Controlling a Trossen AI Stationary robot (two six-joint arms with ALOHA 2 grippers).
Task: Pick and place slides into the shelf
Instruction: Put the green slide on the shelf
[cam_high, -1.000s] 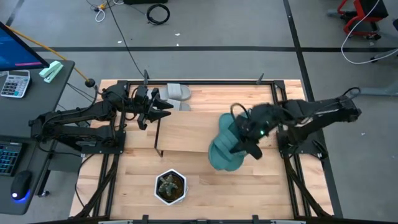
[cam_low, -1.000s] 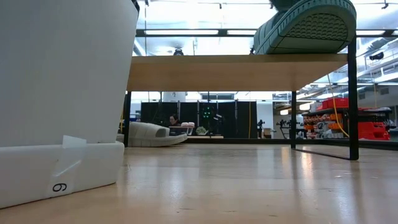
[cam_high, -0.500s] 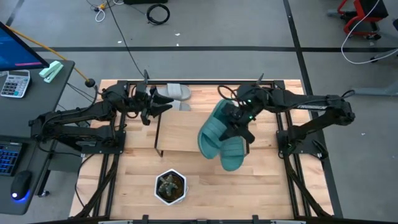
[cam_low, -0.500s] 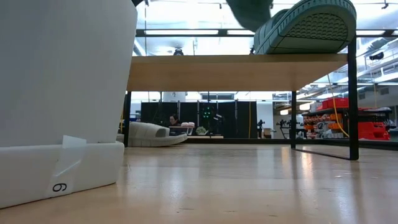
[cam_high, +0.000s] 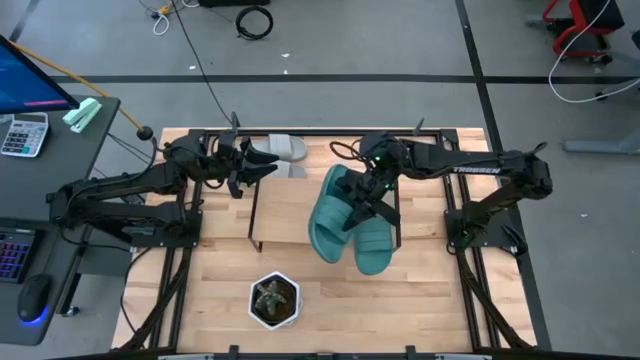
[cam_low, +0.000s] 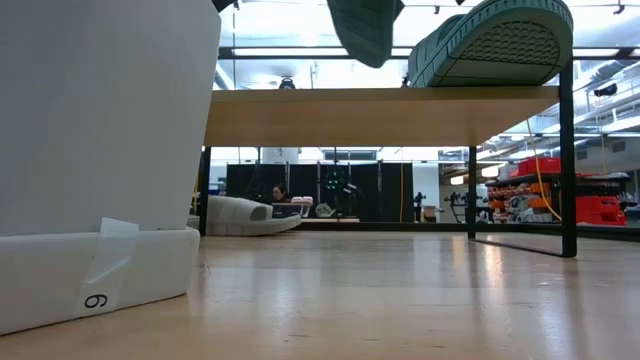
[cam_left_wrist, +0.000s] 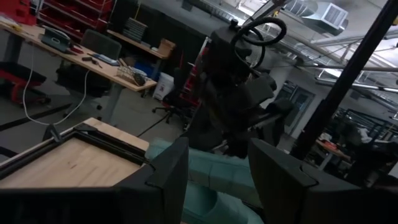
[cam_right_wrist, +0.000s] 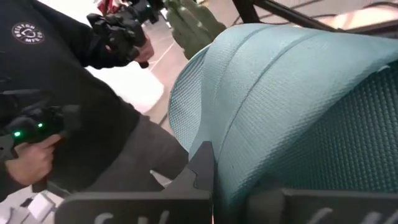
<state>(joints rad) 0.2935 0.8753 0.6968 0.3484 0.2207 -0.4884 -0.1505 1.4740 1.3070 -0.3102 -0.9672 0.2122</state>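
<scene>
My right gripper (cam_high: 366, 193) is shut on a teal slide (cam_high: 330, 215) that hangs over the middle of the shelf (cam_high: 285, 215); the low view shows this slide (cam_low: 365, 25) above the board (cam_low: 380, 115). A second teal slide (cam_high: 375, 245) rests sole-down on the shelf's right part (cam_low: 495, 45). The grey slides (cam_high: 280, 150) lie on the table by the far edge, one showing beyond the shelf's legs (cam_low: 245, 215). My left gripper (cam_high: 258, 168) stands open beside them with nothing between its fingers (cam_left_wrist: 214, 180). My right gripper holds the teal slide by its wide strap (cam_right_wrist: 230, 168), pinched between the two fingers. The fingers come from the table's right, slanting down. The slide is lifted clear of the shelf and hangs tilted, its long end (cam_high: 322, 240) toward the near left.
A white pot with a plant (cam_high: 273, 300) stands near the table's front edge and fills the left of the low view (cam_low: 100, 150). The shelf's black legs (cam_low: 568, 160) stand on the table. A person holding controllers (cam_right_wrist: 74, 93) shows beyond the table.
My right gripper has moved toward the table's left and rolled its wrist, carrying the teal slide away from above the other teal slide to over the shelf's middle. The slide has turned with it and now hangs tilted. The second teal slide has stayed in place.
</scene>
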